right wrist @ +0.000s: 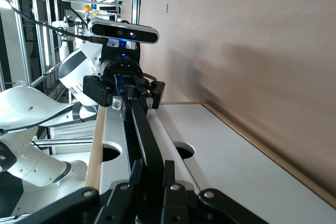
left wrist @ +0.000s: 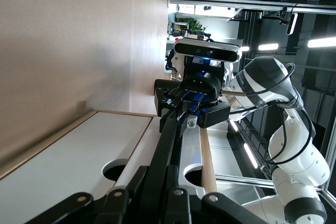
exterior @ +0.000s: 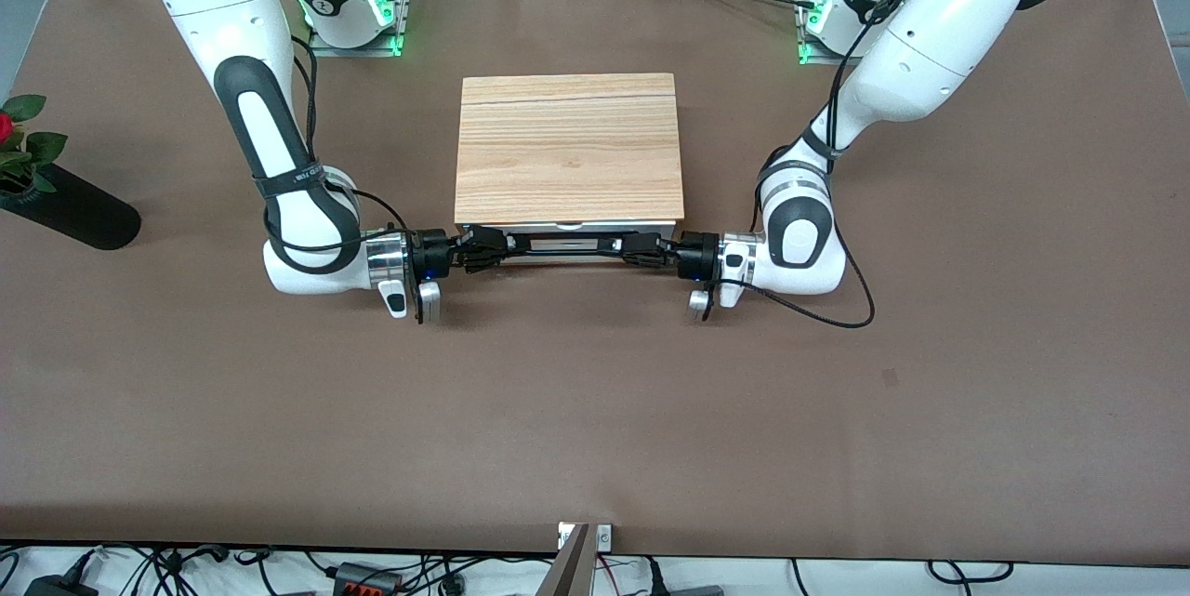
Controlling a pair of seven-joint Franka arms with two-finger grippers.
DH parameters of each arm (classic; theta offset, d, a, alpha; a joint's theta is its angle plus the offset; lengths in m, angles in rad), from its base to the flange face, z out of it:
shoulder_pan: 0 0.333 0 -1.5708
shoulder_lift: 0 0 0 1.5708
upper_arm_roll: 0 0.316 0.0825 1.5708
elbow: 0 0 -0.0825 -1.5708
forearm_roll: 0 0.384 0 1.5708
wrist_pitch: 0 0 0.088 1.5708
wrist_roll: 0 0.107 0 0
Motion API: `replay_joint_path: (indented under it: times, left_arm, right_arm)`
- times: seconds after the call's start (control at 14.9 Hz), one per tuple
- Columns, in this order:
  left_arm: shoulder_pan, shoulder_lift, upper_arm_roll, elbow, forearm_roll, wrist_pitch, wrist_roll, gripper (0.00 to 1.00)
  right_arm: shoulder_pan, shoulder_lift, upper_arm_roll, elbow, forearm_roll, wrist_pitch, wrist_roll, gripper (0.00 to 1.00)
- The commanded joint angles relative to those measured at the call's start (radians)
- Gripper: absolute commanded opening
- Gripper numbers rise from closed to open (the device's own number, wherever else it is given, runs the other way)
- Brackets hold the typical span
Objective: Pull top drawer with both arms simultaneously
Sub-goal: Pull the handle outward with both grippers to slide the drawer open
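2 arms (exterior: 279,159), 1 drawer (exterior: 567,243), 1 cabinet (exterior: 569,145)

The light-wood cabinet top (exterior: 569,147) has striped grain, with the white drawer front (left wrist: 79,150) and its black bar handle (exterior: 565,247) at its 6 o'clock; both white robot arms (exterior: 251,103) wear black joint bands on the plain brown table (exterior: 595,410)

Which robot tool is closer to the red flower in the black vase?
Right. The right tool grips the black bar handle at the end toward the red flower; the left tool grips its end away from it.
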State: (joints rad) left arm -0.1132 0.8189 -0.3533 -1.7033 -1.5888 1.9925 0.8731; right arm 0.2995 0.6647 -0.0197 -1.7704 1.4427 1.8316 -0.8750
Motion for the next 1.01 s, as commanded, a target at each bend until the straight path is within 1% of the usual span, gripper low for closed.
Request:
replay_joint_path:
  times: [0.0,0.13,0.2,0.34,0.4,0.54,0.67,0.87,0.94]
  left_arm:
    - [-0.002,0.028,0.005,0.036,-0.031,0.009,0.055,0.14]
    - [0.000,0.046,0.007,0.040,-0.030,0.015,0.090,0.14]
    - [0.001,0.052,0.007,0.065,-0.028,0.037,0.104,0.14]
    - [-0.003,0.060,0.007,0.077,-0.028,0.072,0.119,0.13]
    - [-0.005,0.062,0.007,0.080,-0.028,0.078,0.119,0.13]
    - [0.001,0.080,0.014,0.120,-0.019,0.081,0.127,0.13]
    - [-0.005,0.097,0.040,0.155,-0.019,0.081,0.127,0.13]
    - [-0.003,0.127,0.042,0.188,-0.019,0.081,0.127,0.13]
    - [-0.003,0.137,0.042,0.201,-0.019,0.083,0.127,0.13]
  right_arm:
    - [-0.022,-0.013,0.001,0.022,0.012,-0.015,0.010,0.00]
    - [-0.022,0.004,0.000,0.041,0.010,-0.006,0.010,0.00]
    - [-0.032,0.019,-0.002,0.072,0.008,-0.012,0.011,0.00]
    - [-0.046,0.050,-0.002,0.103,0.013,-0.011,0.011,0.00]
    - [-0.054,0.074,-0.002,0.146,0.012,-0.009,0.013,0.00]
    - [-0.063,0.113,-0.002,0.204,0.013,-0.008,0.014,0.00]
    - [-0.074,0.130,-0.003,0.235,0.013,-0.005,0.016,0.00]
    - [-0.098,0.147,-0.003,0.250,0.011,0.000,0.014,0.00]
    - [-0.100,0.159,-0.003,0.272,0.008,0.000,0.014,0.00]
